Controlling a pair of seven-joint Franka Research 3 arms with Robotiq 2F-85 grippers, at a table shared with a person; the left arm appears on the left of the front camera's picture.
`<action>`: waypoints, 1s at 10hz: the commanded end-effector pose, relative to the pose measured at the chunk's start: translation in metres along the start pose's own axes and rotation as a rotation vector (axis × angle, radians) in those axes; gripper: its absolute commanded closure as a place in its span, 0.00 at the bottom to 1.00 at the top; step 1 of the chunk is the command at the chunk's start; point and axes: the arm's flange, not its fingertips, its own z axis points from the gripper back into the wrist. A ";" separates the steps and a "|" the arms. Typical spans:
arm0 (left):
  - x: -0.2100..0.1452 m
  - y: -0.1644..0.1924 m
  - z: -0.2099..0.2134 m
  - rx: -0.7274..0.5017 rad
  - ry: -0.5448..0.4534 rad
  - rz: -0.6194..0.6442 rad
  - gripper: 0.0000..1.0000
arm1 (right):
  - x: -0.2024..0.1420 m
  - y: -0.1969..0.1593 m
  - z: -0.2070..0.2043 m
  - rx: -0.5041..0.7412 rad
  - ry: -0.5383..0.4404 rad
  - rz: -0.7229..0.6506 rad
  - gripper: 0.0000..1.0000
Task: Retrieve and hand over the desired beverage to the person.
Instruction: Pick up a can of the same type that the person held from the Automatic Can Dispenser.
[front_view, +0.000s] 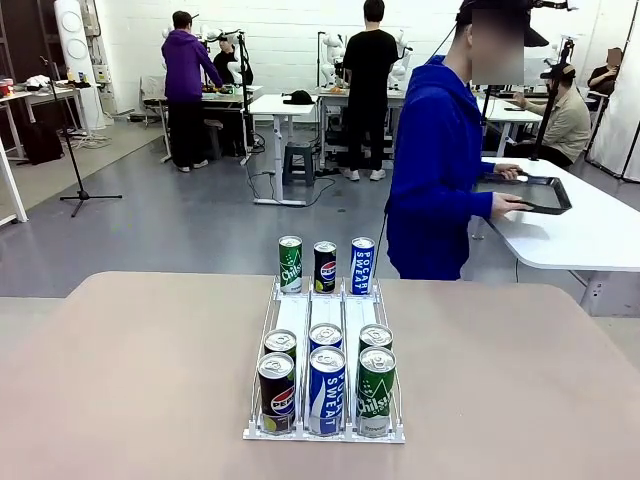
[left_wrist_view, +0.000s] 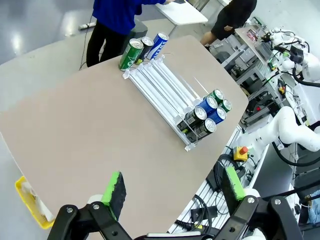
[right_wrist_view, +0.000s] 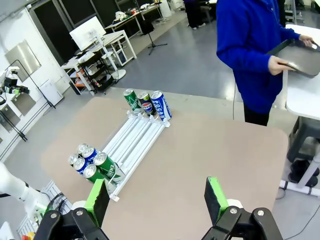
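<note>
"Cans: where do they sit?"
"In the rack, centre of the front view, on the table. 6 stand upright at its near end in 2 rows of 3, and 3 more stand upright at its far end."
"Which one is wanted?"
"Cannot tell. The person stands past the far edge, upper right, turned to a side table with both hands on a tray. No pointing."
"And the claws?"
"Left claw is spread wide with nothing between the pads. Right claw is likewise spread and empty. Both hang above the table."
"Which way from each?"
"In the left wrist view the rack runs diagonally from top centre to centre right, with the 6 near cans up and right of the claw. In the right wrist view it runs from top centre to lower left, those 6 just above the pad at frame left."
"So which arm?"
"The right looks a little nearer, I judge, though the rack sits about midway. Either must come down over an upright can, and the neighbours stand close."
</note>
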 end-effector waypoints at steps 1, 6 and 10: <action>0.002 0.001 0.003 -0.011 -0.003 -0.020 0.00 | 0.000 0.000 -0.001 0.009 0.000 0.006 0.00; 0.002 0.001 0.003 -0.011 -0.003 -0.020 0.00 | 0.000 0.000 -0.001 0.009 0.000 0.006 0.00; 0.002 0.001 0.003 -0.011 -0.003 -0.020 0.00 | 0.000 0.000 -0.001 0.009 0.000 0.006 0.00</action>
